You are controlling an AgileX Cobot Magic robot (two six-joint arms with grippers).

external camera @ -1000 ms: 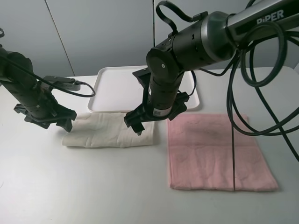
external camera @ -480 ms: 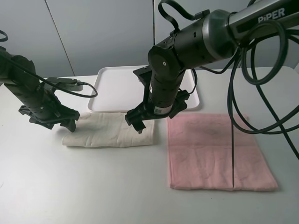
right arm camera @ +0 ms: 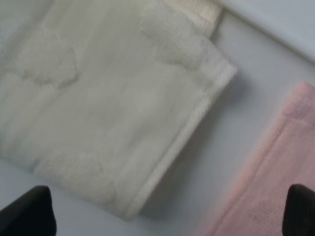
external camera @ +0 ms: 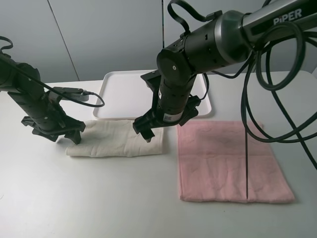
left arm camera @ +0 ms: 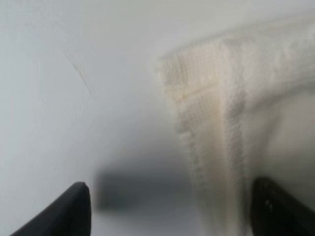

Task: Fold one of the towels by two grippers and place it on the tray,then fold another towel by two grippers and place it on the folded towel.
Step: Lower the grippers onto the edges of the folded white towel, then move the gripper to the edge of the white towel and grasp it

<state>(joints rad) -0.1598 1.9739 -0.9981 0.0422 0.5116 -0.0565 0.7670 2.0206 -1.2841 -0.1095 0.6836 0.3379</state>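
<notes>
Cream towel [external camera: 116,139] lies folded into a long rectangle on the white table [external camera: 99,203], with its far long edge just beside the near rim of the tray [external camera: 124,91]. Its layered edges show in both wrist views: a thick doubled hem at the left end, and a stitched border round the right-hand corner.

The left gripper [external camera: 54,130] stands low at the towel's left short edge with its jaws spread wide and nothing gripped between them. In the left wrist view, one finger is over bare table and the other over the cloth, so the hem lies between them. Whether either finger touches the cloth cannot be told.

The right gripper [external camera: 166,121] hangs above the towel's right end, also fully spread and holding nothing.

A narrow strip of bare table separates the cream towel from the pink towel [external camera: 228,161], which lies flat and unfolded to the right. Its far edge is near the tray's right front corner. A black cable [external camera: 246,163] hangs down across the pink cloth in the high view.

Broad open table lies in front of both towels and to the left of the cream one. What shows of the tray's floor is bare white.
</notes>
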